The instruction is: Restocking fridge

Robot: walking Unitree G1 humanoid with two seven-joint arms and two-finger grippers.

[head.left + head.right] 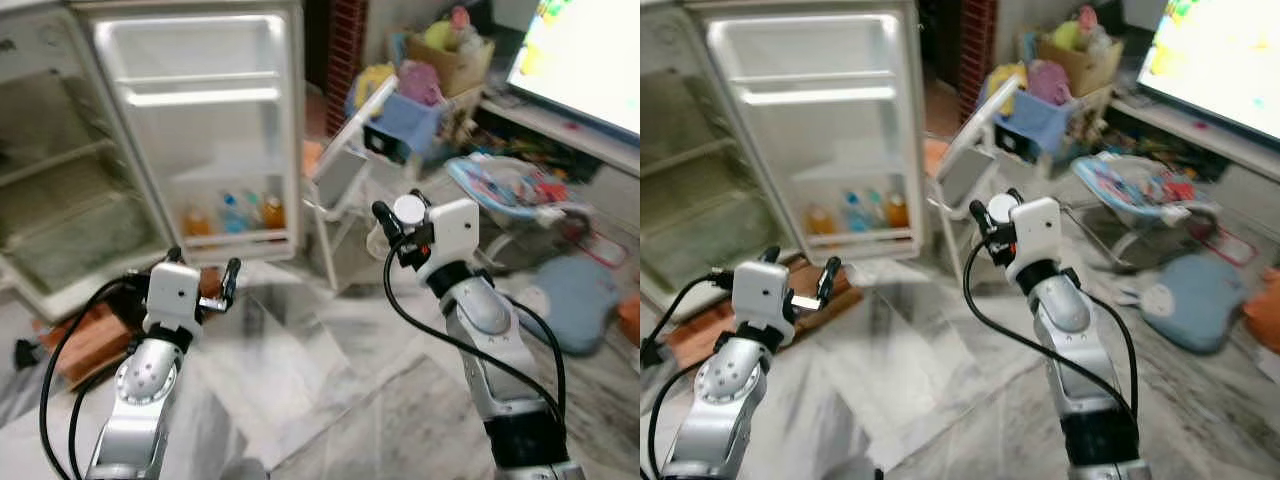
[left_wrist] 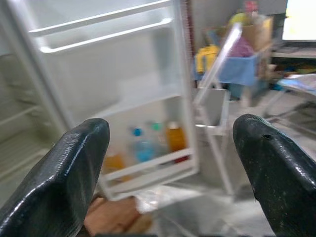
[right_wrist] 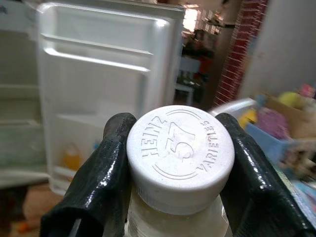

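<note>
**Heinz bottle held up in front of the open fridge**

I had the right gripper (image 3: 180,163) raised at about chest height, its two black fingers (image 3: 103,173) clamped on either side of a bottle (image 3: 180,157) just under its white cap, which read "Heinz 57 Varieties" in raised letters. From the head camera the cap (image 1: 409,209) showed as a small white disc at the front of the right wrist, out over the marble floor (image 1: 330,380) and well apart from the fridge.

My left gripper (image 1: 203,283) was held lower and nearer the fridge, fingers (image 2: 64,177) spread wide with nothing between them, pointing toward the door.

The fridge (image 1: 60,160) stood open. Its door (image 1: 200,130) was swung fully out, and the bottom rack of the door carried four drink bottles (image 1: 233,214) side by side against the rail: an orange one at the hinge-side end, a blue-capped one and a green-capped one in the middle, and a darker orange one at the outer end. The upper door racks were bare white. I could not make out anything on the shelves inside the cabinet (image 1: 50,200).

A brown wooden board (image 1: 85,340) lay on the floor at the foot of the fridge. Off to my right, a box of toys (image 1: 445,55), a folded white frame (image 1: 345,165) and a blue cushion (image 1: 575,300) crowded the room's edge.
</note>
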